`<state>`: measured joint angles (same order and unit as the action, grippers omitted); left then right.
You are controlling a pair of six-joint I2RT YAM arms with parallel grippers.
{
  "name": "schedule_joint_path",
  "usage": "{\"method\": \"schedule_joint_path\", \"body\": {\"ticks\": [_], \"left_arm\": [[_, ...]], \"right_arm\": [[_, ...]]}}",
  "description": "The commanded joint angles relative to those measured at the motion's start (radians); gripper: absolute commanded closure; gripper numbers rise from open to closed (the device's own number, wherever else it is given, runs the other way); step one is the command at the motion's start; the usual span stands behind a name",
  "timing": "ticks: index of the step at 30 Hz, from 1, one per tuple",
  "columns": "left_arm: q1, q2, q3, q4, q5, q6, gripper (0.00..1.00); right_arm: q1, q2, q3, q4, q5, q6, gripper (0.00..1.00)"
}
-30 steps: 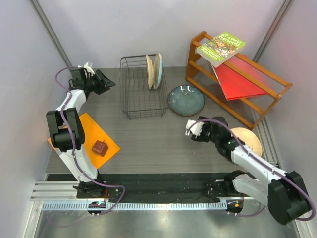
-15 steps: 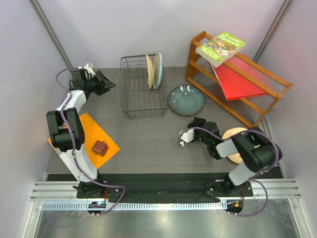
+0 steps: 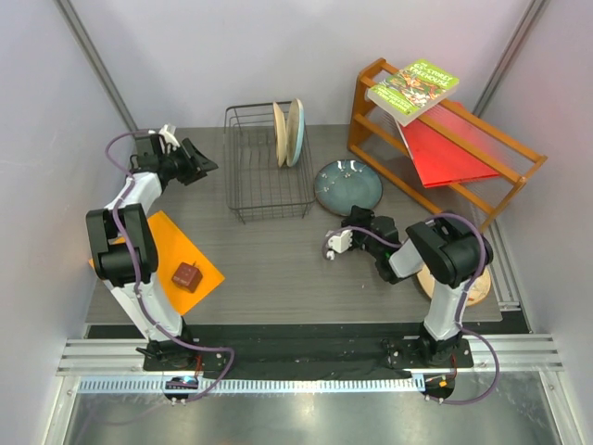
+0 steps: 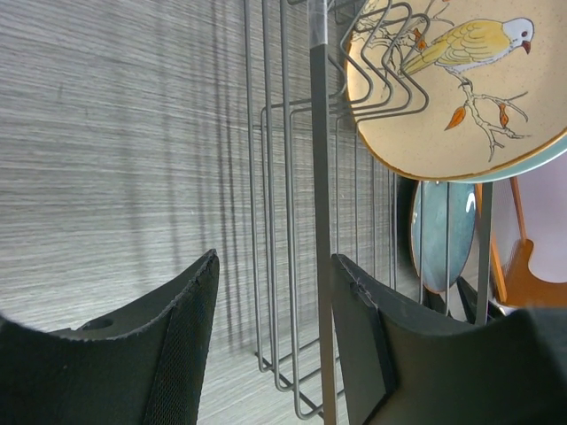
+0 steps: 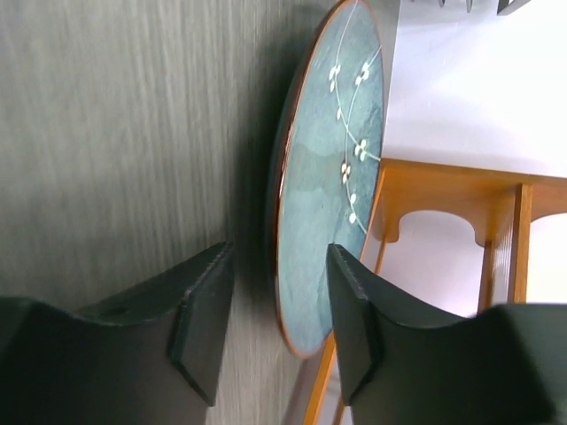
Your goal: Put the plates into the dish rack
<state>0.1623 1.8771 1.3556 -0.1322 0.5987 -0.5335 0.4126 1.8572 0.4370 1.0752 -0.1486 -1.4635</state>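
Observation:
The black wire dish rack [image 3: 264,190] holds two upright plates: a tan bird plate [image 3: 278,134] [image 4: 452,80] and a cream and light-blue plate [image 3: 296,132]. A dark blue-grey plate [image 3: 347,187] [image 5: 332,177] lies flat to the right of the rack. My right gripper [image 3: 359,222] [image 5: 279,257] is open, its jaws on either side of that plate's near rim with gaps on both sides. Another tan plate [image 3: 476,287] lies partly under the right arm. My left gripper [image 3: 202,165] [image 4: 275,266] hangs open and empty just left of the rack.
An orange wooden shelf [image 3: 463,199] at the back right carries a green book [image 3: 412,88] and a red sheet [image 3: 445,153]. An orange mat [image 3: 162,246] with a small brown block [image 3: 187,275] lies at the front left. Walls close in on both sides.
The right arm has swung left and up to the dark blue-grey plate's near rim. Its jaws have narrowed. The left arm has not moved.

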Motion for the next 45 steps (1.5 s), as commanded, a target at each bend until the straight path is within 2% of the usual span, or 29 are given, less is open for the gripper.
{"method": "schedule_joint_path", "body": {"ticks": [1, 2, 4, 5, 6, 10, 12, 13, 15, 16, 17, 19, 20, 22, 23, 27, 29, 33, 37, 39, 41, 43, 45], "left_arm": [[0.005, -0.059, -0.01, 0.002, 0.013, 0.024, 0.46], [0.005, -0.061, -0.012, -0.001, 0.013, 0.024, 0.46], [0.005, -0.064, -0.013, -0.004, 0.013, 0.027, 0.46], [0.006, -0.064, -0.013, -0.003, 0.015, 0.027, 0.46], [0.005, -0.064, -0.015, -0.003, 0.015, 0.026, 0.46], [0.006, -0.058, -0.016, 0.003, 0.024, 0.017, 0.46], [0.005, -0.044, -0.012, 0.008, 0.033, 0.012, 0.46], [0.005, -0.038, -0.003, 0.012, 0.035, 0.007, 0.46], [0.005, -0.018, 0.011, 0.016, 0.045, -0.002, 0.46], [0.005, -0.01, 0.017, 0.017, 0.049, -0.005, 0.46], [0.005, -0.003, 0.025, 0.022, 0.053, -0.014, 0.46], [0.003, 0.022, 0.034, 0.029, 0.061, -0.019, 0.46], [0.005, 0.028, 0.039, 0.031, 0.059, -0.022, 0.46], [0.003, 0.05, 0.042, 0.037, 0.062, -0.033, 0.46], [0.002, 0.06, 0.046, 0.039, 0.064, -0.034, 0.46], [-0.003, 0.083, 0.062, 0.042, 0.062, -0.029, 0.46], [-0.003, 0.083, 0.065, 0.042, 0.064, -0.029, 0.46], [-0.003, 0.073, 0.06, 0.039, 0.055, -0.011, 0.46], [-0.003, 0.076, 0.054, 0.036, 0.058, -0.013, 0.46], [-0.01, 0.074, 0.053, 0.034, 0.062, -0.008, 0.45], [-0.014, 0.071, 0.053, 0.029, 0.062, 0.001, 0.45], [-0.014, 0.068, 0.053, 0.023, 0.065, 0.007, 0.45], [-0.015, 0.067, 0.057, 0.013, 0.064, 0.02, 0.45]], "right_arm": [[0.005, 0.075, 0.052, 0.138, -0.032, 0.017, 0.52], [0.005, 0.095, 0.051, 0.164, -0.034, 0.0, 0.66], [0.005, 0.099, 0.037, 0.178, -0.037, -0.017, 0.81], [0.006, 0.096, 0.026, 0.196, -0.039, -0.02, 0.95], [0.006, 0.076, -0.006, 0.209, -0.042, -0.02, 0.98], [0.023, -0.061, -0.13, 0.212, -0.072, -0.035, 0.99], [0.04, -0.163, -0.205, 0.111, -0.085, -0.049, 0.99], [0.048, -0.29, -0.224, 0.056, -0.092, -0.054, 0.99], [0.081, -0.428, -0.251, -0.189, -0.111, -0.047, 0.99], [0.094, -0.608, -0.248, -0.304, -0.124, -0.041, 0.99], [0.106, -0.689, -0.238, -0.56, -0.173, -0.032, 0.98], [0.132, -0.855, -0.196, -0.825, -0.253, -0.043, 0.96], [0.141, -0.997, -0.192, -1.006, -0.293, -0.047, 0.95], [0.186, -1.117, -0.201, -1.153, -0.365, -0.07, 0.94], [0.198, -1.229, -0.208, -1.251, -0.377, -0.07, 0.93], [0.253, -1.365, -0.245, -1.365, -0.41, -0.072, 0.93], [0.282, -1.354, -0.253, -1.344, -0.384, -0.069, 0.95], [0.301, -1.203, -0.23, -1.249, -0.365, -0.037, 0.97], [0.328, -1.071, -0.242, -1.085, -0.352, -0.038, 0.97], [0.342, -1.035, -0.244, -1.012, -0.339, -0.038, 0.82], [0.347, -1.02, -0.238, -1.044, -0.347, -0.063, 0.65], [0.348, -1.03, -0.239, -1.118, -0.356, -0.102, 0.62], [0.347, -1.075, -0.254, -1.161, -0.368, -0.124, 0.53]]}}
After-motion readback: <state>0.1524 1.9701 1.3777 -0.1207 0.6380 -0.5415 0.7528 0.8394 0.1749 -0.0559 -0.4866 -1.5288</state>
